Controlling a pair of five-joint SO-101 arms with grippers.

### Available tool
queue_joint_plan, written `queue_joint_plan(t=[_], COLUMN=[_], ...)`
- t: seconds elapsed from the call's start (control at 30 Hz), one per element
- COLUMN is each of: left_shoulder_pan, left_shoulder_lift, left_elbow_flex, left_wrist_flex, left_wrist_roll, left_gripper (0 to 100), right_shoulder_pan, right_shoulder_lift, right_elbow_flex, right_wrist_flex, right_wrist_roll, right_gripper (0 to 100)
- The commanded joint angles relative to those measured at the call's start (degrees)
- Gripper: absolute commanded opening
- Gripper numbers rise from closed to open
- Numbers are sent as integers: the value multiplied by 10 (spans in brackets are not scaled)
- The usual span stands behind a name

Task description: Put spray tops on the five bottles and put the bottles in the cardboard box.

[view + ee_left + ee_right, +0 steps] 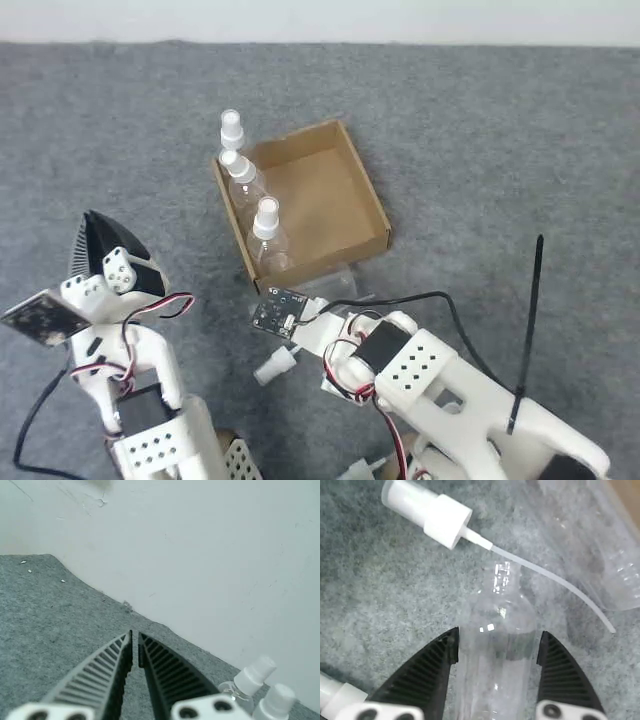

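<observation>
Box (318, 195) of cardboard, open-topped, set on grey carpet (480, 150). Along one side wall it holds two capped bottles lying at a slant: near bottle (268, 228) and middle bottle (241, 178), each clear with a white spray top. Far bottle (231, 130), also capped, shows at the box's far corner; whether it stands inside the wall or just outside cannot be told. The rest of the box floor is bare cardboard.

Uncapped bottle (495, 655), clear, lies on the carpet just in front of the box. The right gripper (497, 632) straddles it, one black jaw closing in on each side of the body below the shoulder, neck pointing away from the wrist. Tubed top (427, 510), white with a long curved dip tube, lies on the carpet just beyond that neck, the tube passing close to the mouth. Second top (335, 697) lies beside the gripper. Clear bottle (615, 575) lies near, toward the box.

Left gripper (135, 635) is raised off the carpet to the box's side, fingers pressed together, holding nothing, facing a white wall (200, 555).
</observation>
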Motion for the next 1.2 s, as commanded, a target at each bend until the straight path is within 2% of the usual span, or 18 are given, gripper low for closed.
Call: queue_joint_plan(t=[0.0, 0.3, 0.6, 0.77, 0.93, 1.17], left_shoulder_pan=[1, 1, 1, 1, 1, 2], left_shoulder_lift=[-7, -7, -8, -8, -8, -8], left_elbow_flex=[-7, -7, -7, -7, -7, -7], left_wrist_flex=[-1, -1, -3, -4, -3, -2], left_wrist_roll=[-5, -5, -5, -5, -5, -5], left_gripper=[12, 12, 12, 12, 12, 12], right_shoulder_pan=[9, 8, 11, 11, 14, 73], right_shoulder_lift=[0, -7, -19, -105, -226, -356], right_elbow_flex=[-3, -25, -49, -61, -53, -25], right_wrist_flex=[-13, 20, 58, 97, 125, 121], right_wrist_roll=[10, 10, 5, -54, -61, -62], right_gripper=[128, 48, 45, 45, 44, 44])
